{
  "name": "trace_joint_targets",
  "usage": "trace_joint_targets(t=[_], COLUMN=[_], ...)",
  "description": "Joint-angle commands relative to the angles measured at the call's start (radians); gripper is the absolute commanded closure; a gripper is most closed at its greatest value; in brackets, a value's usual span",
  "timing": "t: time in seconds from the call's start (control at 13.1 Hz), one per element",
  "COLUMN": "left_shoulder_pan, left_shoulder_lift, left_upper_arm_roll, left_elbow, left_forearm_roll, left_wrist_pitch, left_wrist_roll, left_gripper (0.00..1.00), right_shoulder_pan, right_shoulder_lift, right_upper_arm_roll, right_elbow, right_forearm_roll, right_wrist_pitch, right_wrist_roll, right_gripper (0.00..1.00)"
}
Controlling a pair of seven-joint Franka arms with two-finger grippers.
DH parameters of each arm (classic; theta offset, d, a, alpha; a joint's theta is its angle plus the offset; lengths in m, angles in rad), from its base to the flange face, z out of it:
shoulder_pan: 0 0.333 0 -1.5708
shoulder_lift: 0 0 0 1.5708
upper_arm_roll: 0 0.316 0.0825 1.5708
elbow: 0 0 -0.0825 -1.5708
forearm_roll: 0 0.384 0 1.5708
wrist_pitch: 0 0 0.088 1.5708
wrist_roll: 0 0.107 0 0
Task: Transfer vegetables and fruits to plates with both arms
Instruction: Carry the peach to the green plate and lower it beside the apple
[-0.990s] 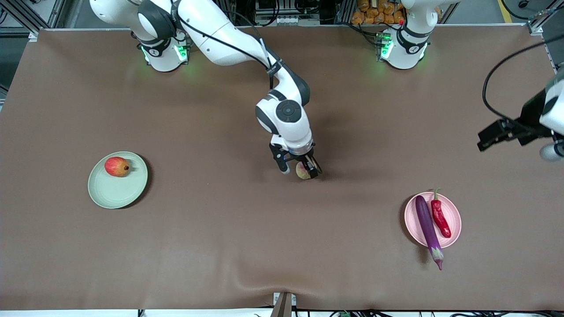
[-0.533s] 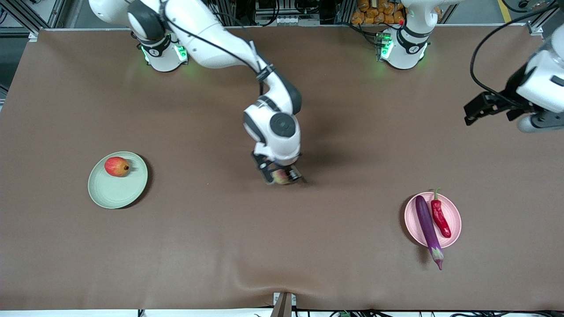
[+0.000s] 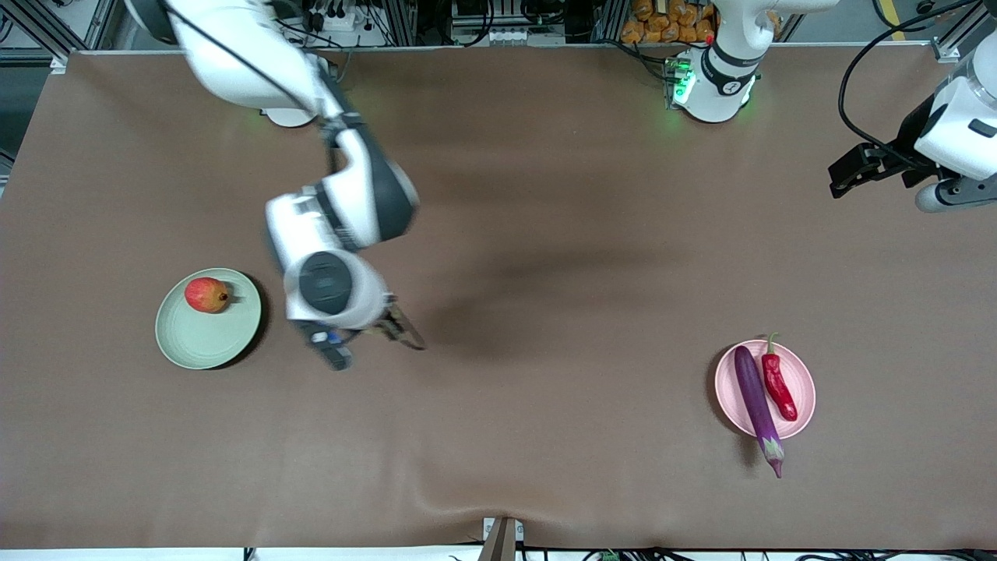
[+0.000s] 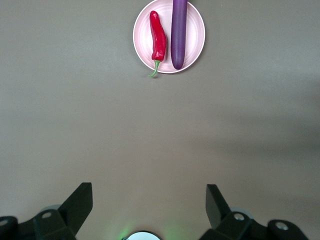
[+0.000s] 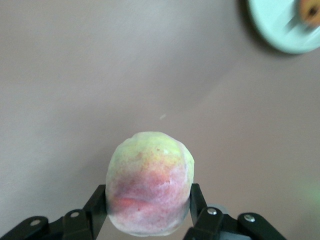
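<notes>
Well, lowest in the frame the eggplant (image 3: 754,397) and chili (image 3: 779,386) already lie on the pink plate (image 3: 806,386). Mid-frame, the right gripper (image 3: 366,343) has just swung the peach (image 5: 150,182) from mid-table to over bare cloth beside the green plate (image 3: 199,343), jaws clamped on it. The apple (image 3: 206,294) sits there. Only that drop remains, I'd say. Up top, the left gripper (image 4: 149,200) waits, spread wide and empty.

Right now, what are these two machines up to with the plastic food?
They are sorting it onto plates. The right end effector is shut on a peach, over the bare table beside the green plate, which already holds a red apple. The left end effector waits open, up in the air at its own end of the table. The pink plate carries the eggplant, which sticks out over the rim, and the chili pepper.
</notes>
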Motion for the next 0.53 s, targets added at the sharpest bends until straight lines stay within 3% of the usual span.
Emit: trace_joint_targets(t=[0.0,0.23,0.46], left_shoulder_pan=[-0.004,-0.005,-0.008], left_shoulder_lift=[-0.083,-0.104,-0.098], left_upper_arm_roll=[-0.019,-0.024,-0.024], left_elbow=[-0.084,-0.081,-0.070], left_forearm_roll=[-0.016,-0.079,-0.088], left_wrist_pitch=[0.048,0.047,0.048], left_wrist_roll=[0.009,0.011,0.011], left_gripper=[0.00,0.00,0.00], right_shoulder_pan=[-0.116,-0.266,-0.384], right_shoulder_lift=[-0.101,-0.149,-0.187], right_upper_arm_roll=[0.020,0.019,0.020], right_elbow=[-0.145,-0.268,-0.467], right_forearm_roll=[-0.015,-0.019,-0.019], right_wrist_pitch=[0.000,0.033,0.267], right_wrist_roll=[-0.234,-0.494,-0.736], right_gripper=[1.00,1.00,1.00])
